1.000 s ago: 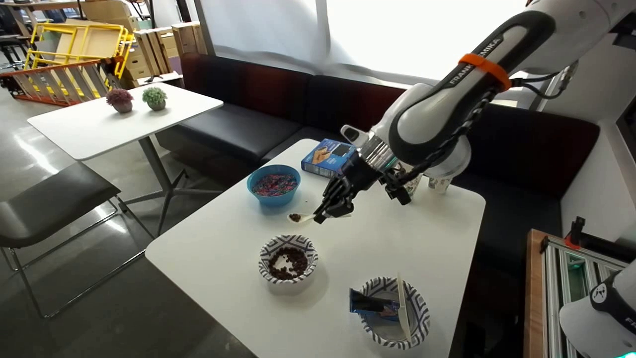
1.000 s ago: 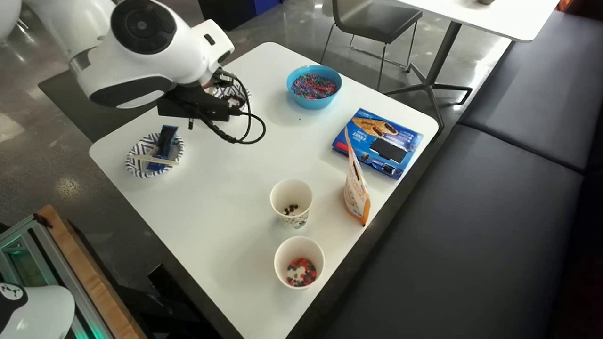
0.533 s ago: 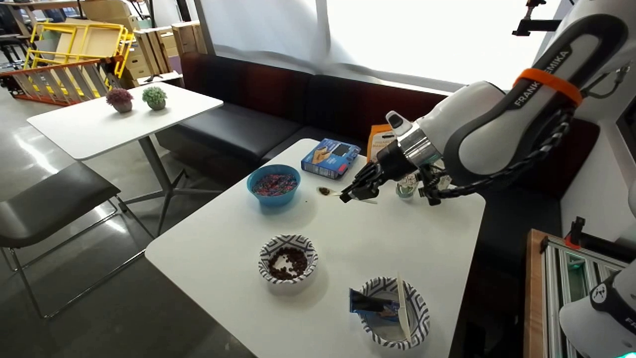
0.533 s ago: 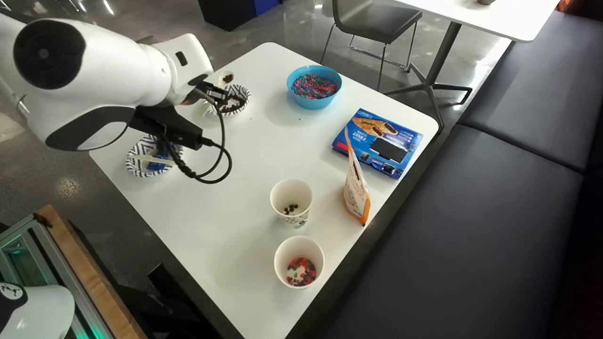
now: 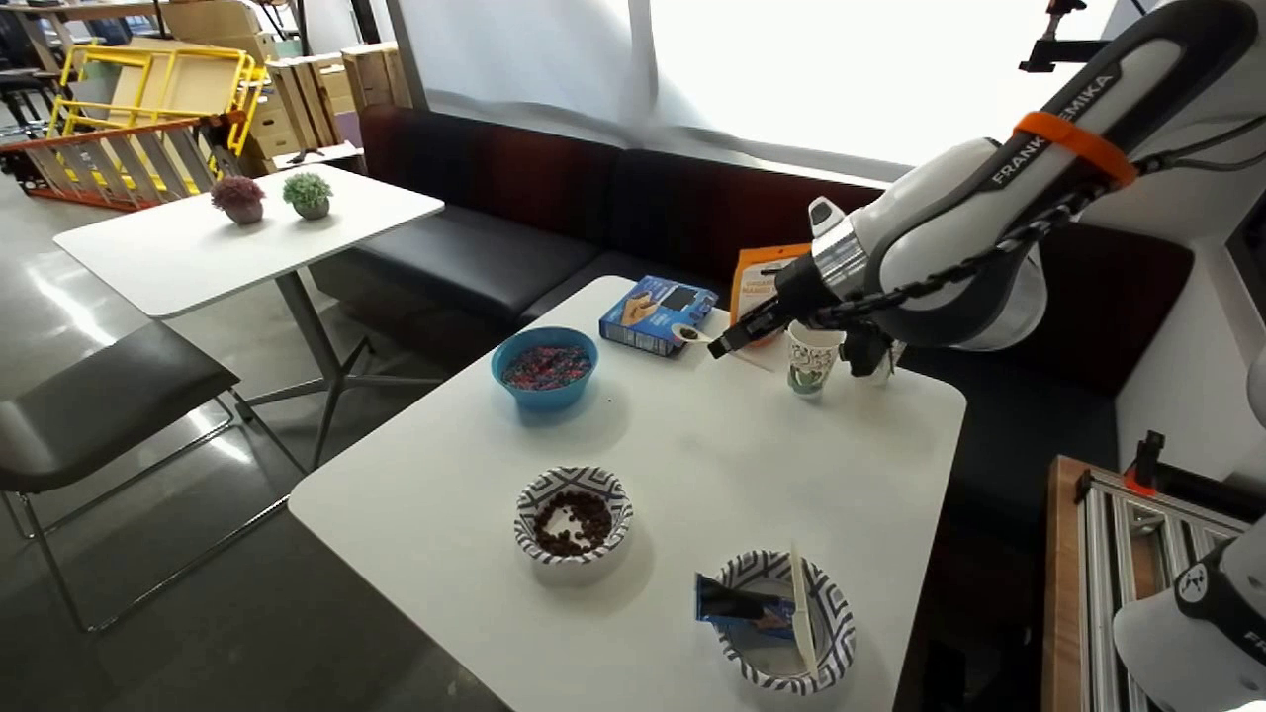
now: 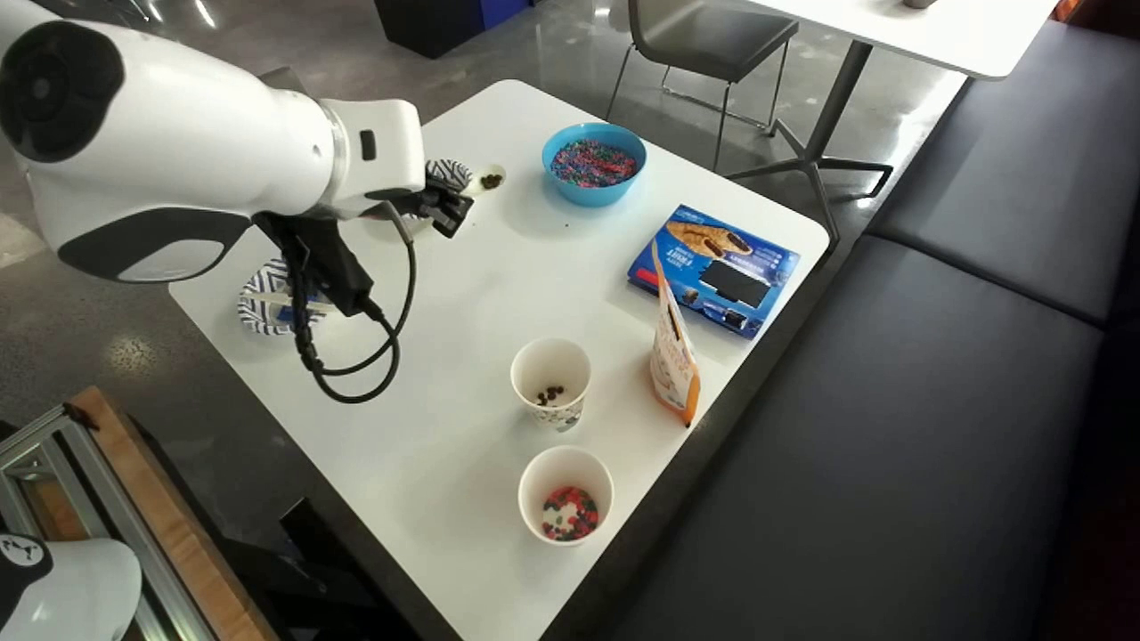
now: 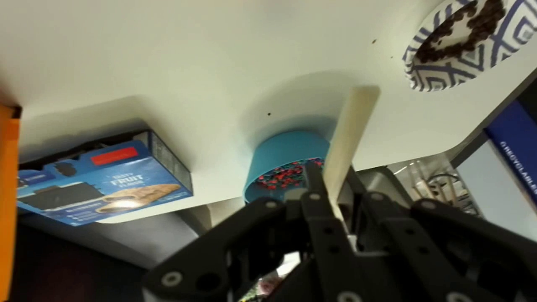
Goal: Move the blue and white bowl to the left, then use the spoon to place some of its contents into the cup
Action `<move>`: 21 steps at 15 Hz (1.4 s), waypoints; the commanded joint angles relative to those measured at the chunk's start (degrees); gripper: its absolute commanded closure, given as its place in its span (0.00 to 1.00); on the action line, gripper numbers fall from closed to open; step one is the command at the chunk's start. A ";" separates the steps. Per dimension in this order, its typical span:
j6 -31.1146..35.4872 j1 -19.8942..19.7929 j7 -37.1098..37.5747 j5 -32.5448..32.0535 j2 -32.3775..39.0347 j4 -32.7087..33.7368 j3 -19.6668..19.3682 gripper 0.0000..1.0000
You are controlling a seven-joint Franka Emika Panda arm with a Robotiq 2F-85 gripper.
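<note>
My hand [image 7: 332,173] is clamped on the handle of the spoon [image 7: 353,126], one finger on each side. The spoon is raised above the surface [image 5: 425,514] and carries a small load of dark brown pieces [image 6: 491,181]. In an exterior view, the blue and white bowl [image 5: 589,480], which also holds dark brown pieces, stands left of the striped dish [image 5: 842,621] and on the near side of the solid blue bowl [image 5: 549,399]. In an exterior view, the far cup [image 6: 548,361] contains a few dark brown pieces; the near cup [image 6: 567,465] contains red and dark pieces [image 6: 581,507]. The spoon is well apart from both.
</note>
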 commanded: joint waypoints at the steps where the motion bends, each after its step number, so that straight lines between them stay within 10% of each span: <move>1: -0.21 -3.16 4.42 9.28 -5.11 0.03 3.54 0.96; 6: 0.14 -6.94 5.61 21.98 -9.67 -0.29 5.66 0.96; 7: 0.02 -5.70 3.28 17.06 -5.09 0.09 3.73 0.86; 21: 0.79 -6.77 5.07 21.25 -9.31 -0.35 3.96 0.96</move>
